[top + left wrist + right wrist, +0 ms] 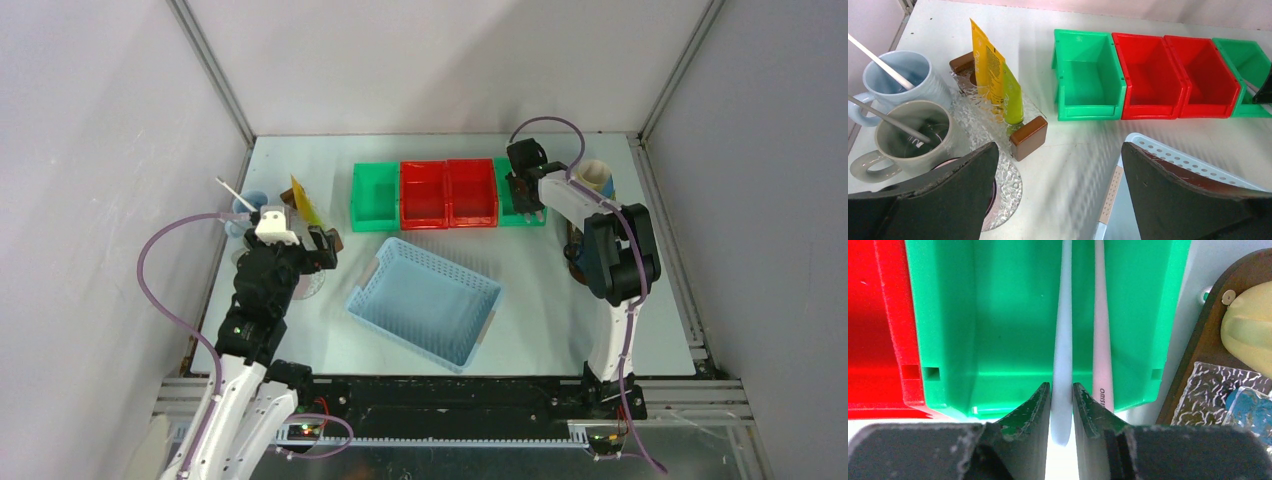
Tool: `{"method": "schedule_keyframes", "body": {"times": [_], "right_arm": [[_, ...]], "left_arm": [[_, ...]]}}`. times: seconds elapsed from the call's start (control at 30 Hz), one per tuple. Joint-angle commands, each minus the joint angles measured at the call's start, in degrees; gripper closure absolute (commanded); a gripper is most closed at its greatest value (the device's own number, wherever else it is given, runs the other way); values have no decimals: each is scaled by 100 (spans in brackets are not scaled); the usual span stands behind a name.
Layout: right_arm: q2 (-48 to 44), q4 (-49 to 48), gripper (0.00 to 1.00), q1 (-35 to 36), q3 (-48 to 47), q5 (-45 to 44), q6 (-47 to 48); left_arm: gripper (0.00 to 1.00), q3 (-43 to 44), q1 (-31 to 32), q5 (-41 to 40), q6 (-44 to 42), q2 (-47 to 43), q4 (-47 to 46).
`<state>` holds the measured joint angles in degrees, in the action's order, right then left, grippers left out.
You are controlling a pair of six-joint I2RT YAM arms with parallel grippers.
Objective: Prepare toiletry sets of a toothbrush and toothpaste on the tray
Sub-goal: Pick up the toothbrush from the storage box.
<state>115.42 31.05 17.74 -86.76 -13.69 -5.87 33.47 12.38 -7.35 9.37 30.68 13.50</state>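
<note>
Top external: left gripper [328, 243] sits near the mugs [247, 205], right gripper [519, 195] over the green bin [535, 219]. Left wrist: fingers [948, 200] spread wide, 2 mugs hold brushes [883, 65]. Right wrist: fingers [1033, 405] straddle 1 white toothbrush [1064, 340] in the green bin, beside the brown tray [1198, 340]

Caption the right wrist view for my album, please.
Right gripper straddling a pale toothbrush in the green bin.
</note>
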Motion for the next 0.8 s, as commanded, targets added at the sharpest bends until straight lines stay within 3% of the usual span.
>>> {"method": "schedule_keyframes", "body": {"times": [0.0, 0.33, 0.57, 0.77], "right_arm": [[144, -108, 74, -16, -214, 206, -164], [350, -89, 75, -66, -379, 261, -254], [-89, -23, 98, -62, -288, 342, -364], [-738, -64, 100, -34, -23, 329, -494]], "left_arm": [[0, -54, 29, -56, -158, -46, -84], [0, -62, 28, -55, -162, -67, -77], [0, -63, 32, -35, -147, -73, -90], [0, -40, 40, -7, -96, -112, -62]]}}
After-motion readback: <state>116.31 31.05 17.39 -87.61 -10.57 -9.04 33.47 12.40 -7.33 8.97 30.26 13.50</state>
